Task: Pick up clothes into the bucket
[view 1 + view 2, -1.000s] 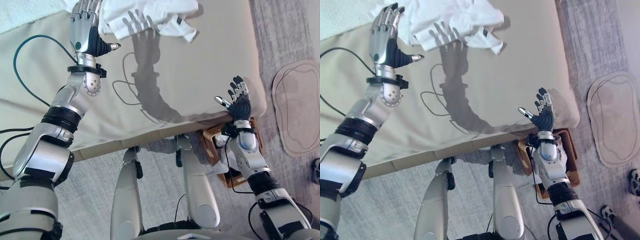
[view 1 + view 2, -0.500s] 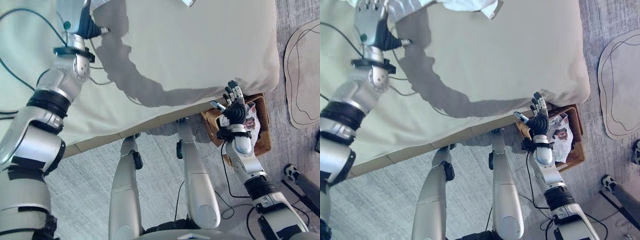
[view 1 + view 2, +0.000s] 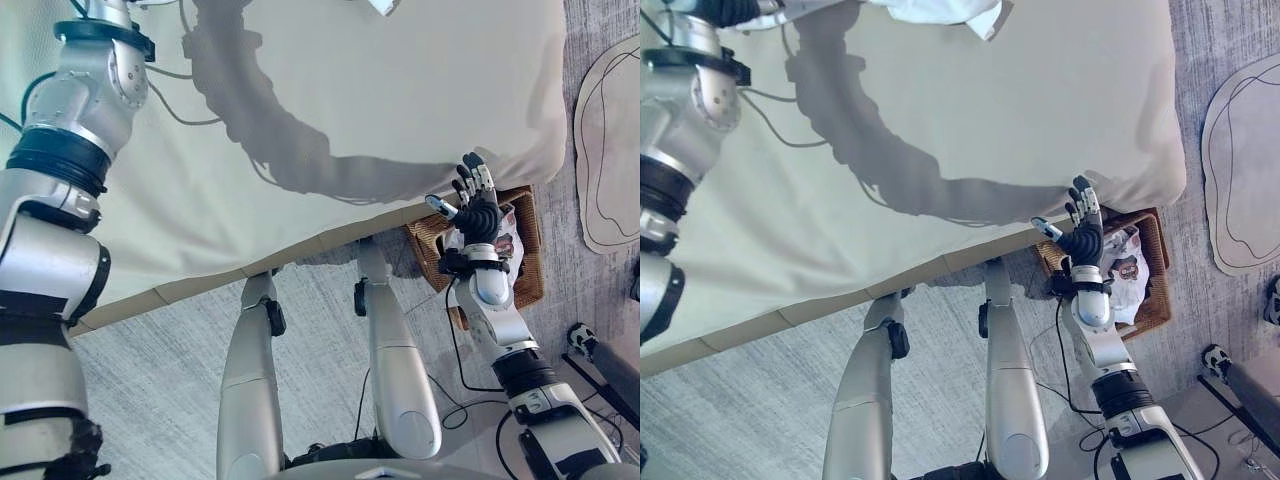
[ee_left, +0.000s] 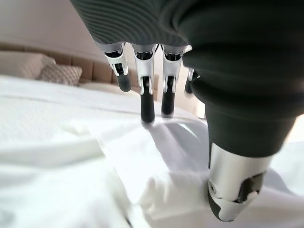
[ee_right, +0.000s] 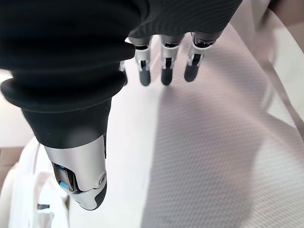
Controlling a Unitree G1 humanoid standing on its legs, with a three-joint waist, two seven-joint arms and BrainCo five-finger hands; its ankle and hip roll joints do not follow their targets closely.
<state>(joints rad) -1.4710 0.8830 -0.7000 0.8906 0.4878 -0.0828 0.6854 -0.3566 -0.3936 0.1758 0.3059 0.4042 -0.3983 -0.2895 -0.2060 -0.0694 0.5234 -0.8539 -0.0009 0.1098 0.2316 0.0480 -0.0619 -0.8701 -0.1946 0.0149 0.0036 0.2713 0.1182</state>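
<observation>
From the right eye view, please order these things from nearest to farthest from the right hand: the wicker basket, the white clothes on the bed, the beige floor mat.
1. Wicker basket: on the floor, directly beside the right hand, at the bed's corner.
2. Beige floor mat: on the floor, further to the robot's right.
3. White clothes: partway across the bed.

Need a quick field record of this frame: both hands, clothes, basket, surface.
left hand: open, fingers straight, over the white clothes, not gripping
right hand: open, empty, raised at the bed's near edge, above the basket
white clothes: crumpled partway across the bed
basket: wicker, on the floor beside the bed, white printed cloth inside
bed: beige cover
rug: pale, on the floor beyond the basket
task state: white clothes not yet lifted
</observation>
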